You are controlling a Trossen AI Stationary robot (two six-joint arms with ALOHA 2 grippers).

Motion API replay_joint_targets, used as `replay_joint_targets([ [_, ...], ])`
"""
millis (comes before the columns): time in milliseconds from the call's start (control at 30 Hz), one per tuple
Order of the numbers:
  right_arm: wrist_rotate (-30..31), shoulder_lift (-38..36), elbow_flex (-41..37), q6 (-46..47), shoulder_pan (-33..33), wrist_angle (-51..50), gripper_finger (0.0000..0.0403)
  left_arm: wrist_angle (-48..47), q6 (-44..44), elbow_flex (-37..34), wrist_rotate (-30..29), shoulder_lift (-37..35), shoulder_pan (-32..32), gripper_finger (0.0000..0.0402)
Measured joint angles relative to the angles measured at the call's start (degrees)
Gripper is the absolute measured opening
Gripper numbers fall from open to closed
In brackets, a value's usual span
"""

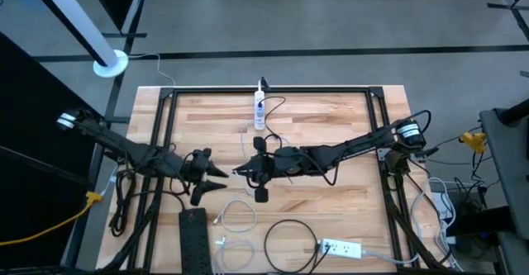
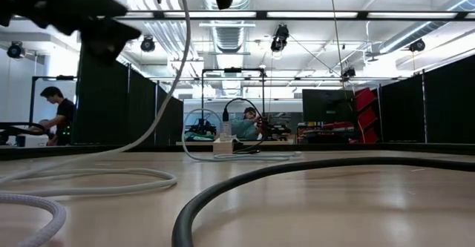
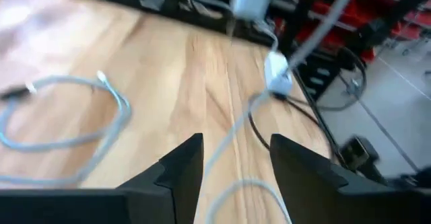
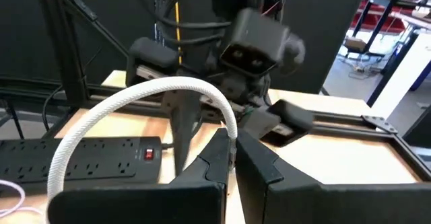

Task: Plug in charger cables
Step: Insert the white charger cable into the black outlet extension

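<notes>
Both grippers meet mid-table: left gripper (image 1: 216, 178) just left of the right gripper (image 1: 248, 171), which pinches a cable (image 4: 145, 99). One power strip (image 1: 259, 110) sits behind them at the far edge, another (image 1: 193, 240) near the front left, a third (image 1: 340, 248) front right, cable loops (image 1: 235, 217) between.

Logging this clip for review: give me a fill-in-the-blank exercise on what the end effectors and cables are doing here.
1. The right end effector is shut on a ____ cable.
2. The left end effector is ____, holding nothing.
3. The black power strip lies at the table's near edge, on the ____ arm's side.
4. The black cable by the white power strip lies in a ____.

Missing words: white; open; left; loop
</notes>
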Motion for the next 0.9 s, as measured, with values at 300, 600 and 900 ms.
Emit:
replay_joint_targets([
  [300,-0.2,0.0,0.0,0.1,0.0,-0.2,0.0000,-8.4,-18.4,0.0,3.0,1.9,-10.7,0.0120],
  [600,-0.5,0.0,0.0,0.1,0.0,-0.4,0.0000,-12.5,-36.6,0.0,3.2,8.1,-18.9,0.0078],
  [900,-0.6,0.0,0.0,0.0,-0.1,-0.5,0.0000,-30.6,-54.5,9.6,9.4,15.6,-28.2,0.0057],
])
